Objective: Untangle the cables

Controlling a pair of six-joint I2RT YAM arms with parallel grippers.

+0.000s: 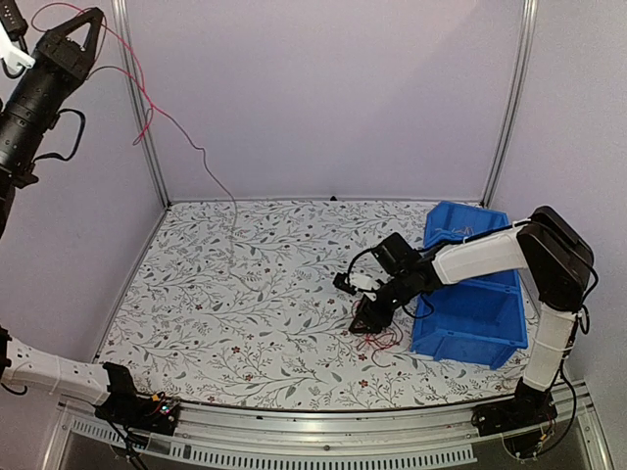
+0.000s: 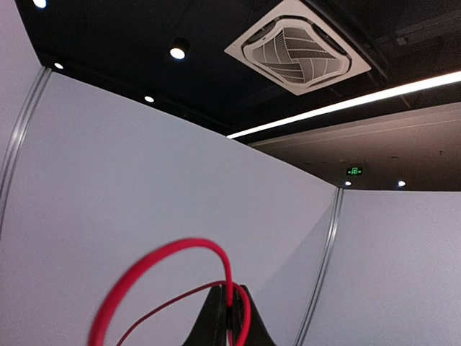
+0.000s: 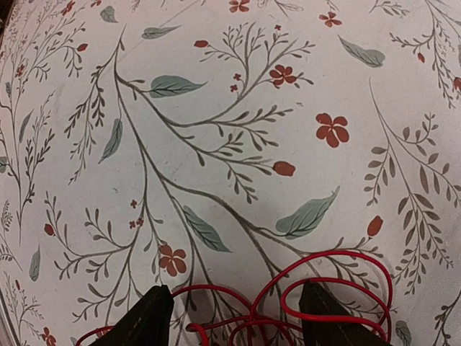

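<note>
Black fingers (image 3: 148, 321) of the right gripper (image 3: 234, 317) fill the bottom of its wrist view. They stand wide apart, low over the white tablecloth (image 3: 216, 108) printed with grey-green leaves and red flowers. Loops of the thin red cables (image 3: 338, 285) lie between and around them, loose on the cloth and pinched by neither finger.

From the top camera, the right gripper (image 1: 370, 318) angles down onto this small clump of red and dark cables (image 1: 380, 341). The clump sits on the tablecloth (image 1: 245, 294) just left of a blue plastic bin (image 1: 470, 318), towards the table's right side.

The left gripper (image 1: 96, 16) is raised high at the top left, well apart from the clump, with its jaws closed on a single red strand (image 1: 147, 103). That strand hangs away from it, turns grey lower down and reaches the cloth near the back edge. Whether it joins the clump cannot be told.

In the left wrist view, the left gripper (image 2: 229, 321) pinches the strand (image 2: 166, 252), which arcs up in a loop before a pale wall panel (image 2: 144, 180).
</note>
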